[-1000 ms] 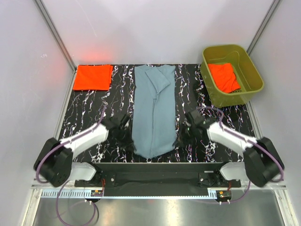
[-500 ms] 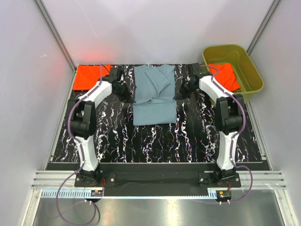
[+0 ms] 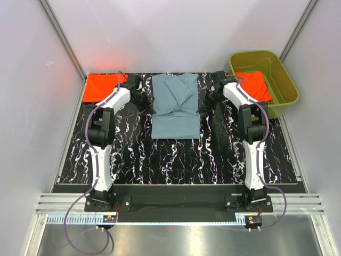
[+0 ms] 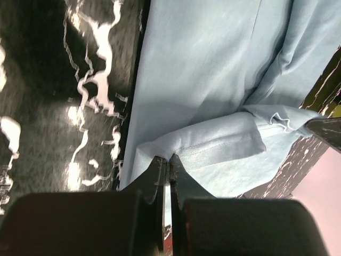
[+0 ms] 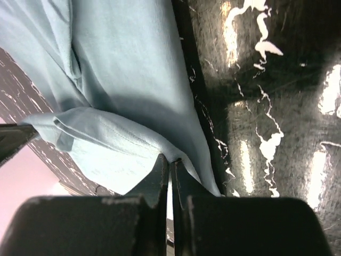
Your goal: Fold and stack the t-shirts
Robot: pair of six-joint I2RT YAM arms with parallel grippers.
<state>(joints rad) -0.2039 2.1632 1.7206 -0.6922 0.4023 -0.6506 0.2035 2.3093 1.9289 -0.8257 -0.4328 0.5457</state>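
Observation:
The dusty blue-grey t-shirt (image 3: 176,122) lies at the back middle of the table, its near half doubled over the far half. My left gripper (image 3: 147,105) is shut on the shirt's left hem corner, and the left wrist view shows the cloth (image 4: 202,69) pinched at the gripper's (image 4: 168,158) tips. My right gripper (image 3: 204,104) is shut on the right hem corner, with cloth (image 5: 122,69) bunched at its (image 5: 169,160) tips. A folded orange-red t-shirt (image 3: 102,87) lies at the back left. Another orange-red t-shirt (image 3: 254,86) lies crumpled in the tub.
The olive-green tub (image 3: 279,72) stands at the back right, close to my right arm. Both arms reach far across the black marbled table (image 3: 176,160). White walls close in the back and both sides.
Both grippers have carried the blue-grey shirt's near hem from the table's front to the back, doubling the long shirt over itself. In the last half second they moved only slightly.

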